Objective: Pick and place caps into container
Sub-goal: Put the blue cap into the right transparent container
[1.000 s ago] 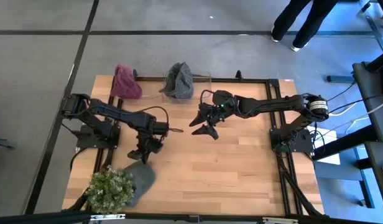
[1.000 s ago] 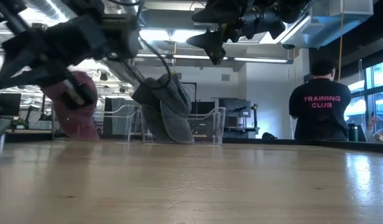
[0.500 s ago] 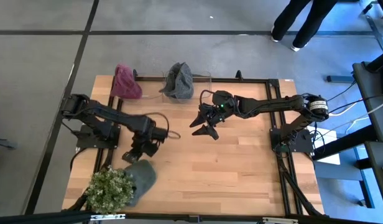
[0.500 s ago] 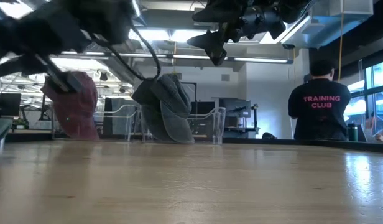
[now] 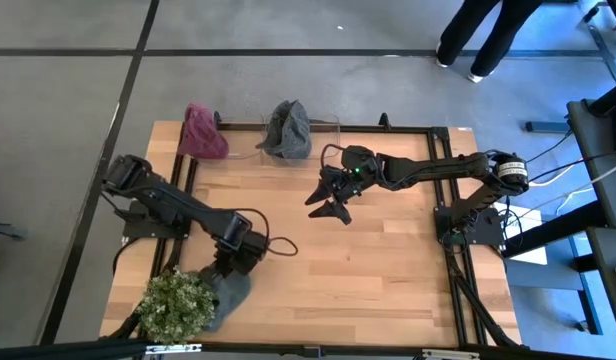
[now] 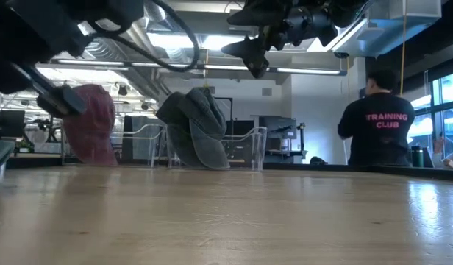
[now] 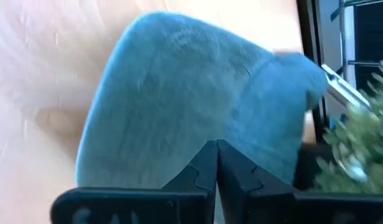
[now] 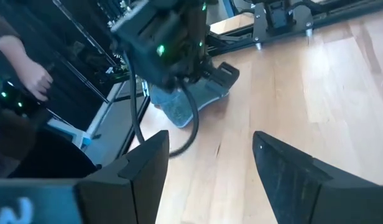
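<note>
A dark grey-green cap [image 5: 226, 290] lies on the table near the near-left corner, against the bushy plant [image 5: 176, 304]. My left gripper [image 5: 231, 266] is over its crown [image 7: 179, 93], fingers shut [image 7: 216, 152]. My right gripper [image 5: 328, 207] hangs open and raised above mid-table [image 8: 210, 165]. The clear container [image 5: 323, 128] stands at the far edge. Another grey cap [image 5: 287, 130] sits at its left end and sticks up above the walls [image 6: 197, 129]. The maroon cap [image 5: 202, 132] stands left of the container [image 6: 90, 132]. My left gripper points down at the crown of the grey cap [image 7: 198, 124] with its fingers shut. I cannot tell whether the fingertips touch the fabric. The cap lies flat on the table.
The plant stands at the near-left corner, touching the grey cap. A black frame [image 5: 438, 130] runs along the far and side edges of the table. Bare wood [image 5: 368, 270] lies between the arms and toward the near right. A person [image 6: 377, 125] stands in the room beyond the table.
My left gripper has moved toward the table's near edge, from beside the grey cap to over its crown, and its arm has swung along with it. My right gripper has stayed still. The caps have not moved.
</note>
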### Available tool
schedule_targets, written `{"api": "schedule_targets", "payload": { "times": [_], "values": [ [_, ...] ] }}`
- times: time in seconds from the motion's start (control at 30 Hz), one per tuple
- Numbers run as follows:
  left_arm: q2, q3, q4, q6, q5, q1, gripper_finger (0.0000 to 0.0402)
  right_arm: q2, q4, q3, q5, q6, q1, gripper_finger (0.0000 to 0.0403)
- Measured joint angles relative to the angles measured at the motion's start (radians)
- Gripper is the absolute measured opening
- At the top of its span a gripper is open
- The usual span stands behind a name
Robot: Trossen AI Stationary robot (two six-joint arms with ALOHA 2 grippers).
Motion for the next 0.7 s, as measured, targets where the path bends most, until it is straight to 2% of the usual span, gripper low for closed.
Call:
{"api": "schedule_targets", "payload": {
  "times": [0.13,0.3,0.47,0.63,0.7],
  "values": [
    [0.076,0.001,0.025,0.014,-0.012,-0.017,0.0003,0.0,0.0,0.0,0.0,0.039,0.002,0.0233],
    [0.145,0.003,0.072,0.041,-0.137,-0.007,0.0003,0.0,0.0,0.0,0.006,0.08,0.01,0.0233],
    [0.149,0.029,0.175,0.058,-0.321,0.052,0.0003,0.0,-0.009,0.0,-0.004,0.117,0.013,0.0233],
    [0.154,0.092,0.317,0.161,-0.551,0.115,0.0003,-0.004,-0.11,0.0,-0.02,0.117,-0.014,0.0233],
    [0.156,0.105,0.401,0.209,-0.588,0.135,0.0003,-0.009,-0.15,0.0,-0.019,0.115,-0.037,0.0233]
  ]
}}
